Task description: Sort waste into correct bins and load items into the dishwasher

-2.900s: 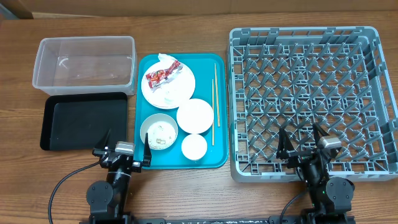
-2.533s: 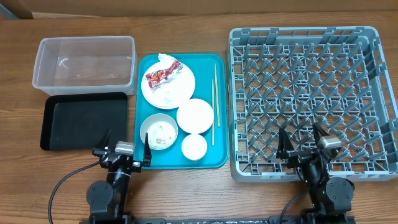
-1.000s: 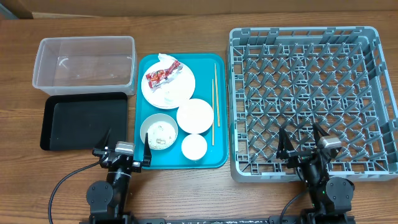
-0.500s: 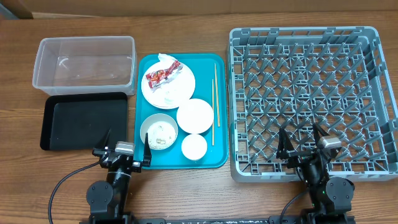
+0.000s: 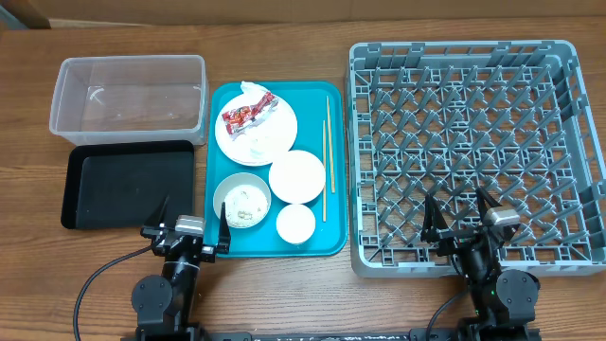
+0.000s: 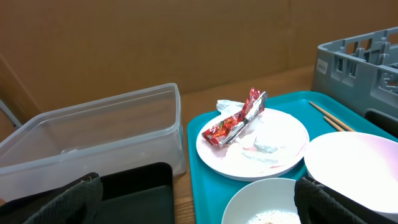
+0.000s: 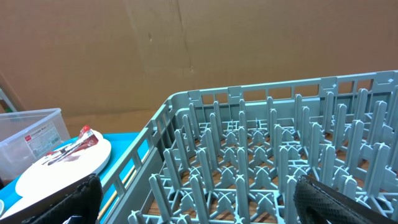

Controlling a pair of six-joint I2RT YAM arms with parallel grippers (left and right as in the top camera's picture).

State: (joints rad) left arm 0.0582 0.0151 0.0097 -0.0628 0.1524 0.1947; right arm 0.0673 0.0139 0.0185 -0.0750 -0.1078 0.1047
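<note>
Call the far edge of the wooden bench (image 5: 284,38) twelve o'clock. At centre lies a rectangular teal plastic serving tray (image 5: 333,227), and it is busy. At its twelve o'clock end sits a round white plate (image 5: 282,128) with a crinkled red-and-white snack wrapper (image 5: 246,116) lying across it. A crumpled white paper napkin (image 5: 252,90) pokes past the plate's far rim.

At five o'clock of the plate is an empty white bowl (image 5: 297,176), and at seven o'clock a second white bowl (image 5: 230,189) holding loose white rice grains (image 5: 243,210). A small white cup (image 5: 295,223) stands just at three o'clock of that rice bowl. A pair of thin tan wooden chopsticks (image 5: 328,156) runs along the tray's three o'clock side, pointing twelve to six.

At nine o'clock of the tray, a clear rectangular plastic tub (image 5: 128,62) sits far, with a shallow black rectangular tray (image 5: 128,185) just near of it. At three o'clock is the large square grey plastic dish rack (image 5: 462,52), with no dishes among its pegs.

The left end effector (image 5: 189,220) sits low at the teal tray's near left corner, fingers spread wide and empty, with the rice bowl ahead and to the right at two o'clock. The right end effector (image 5: 456,216) hangs over the rack's near edge, fingers likewise splayed and holding nothing. Rows of upright pegs fill its wrist view. Both arms are folded low at the six o'clock edge.
</note>
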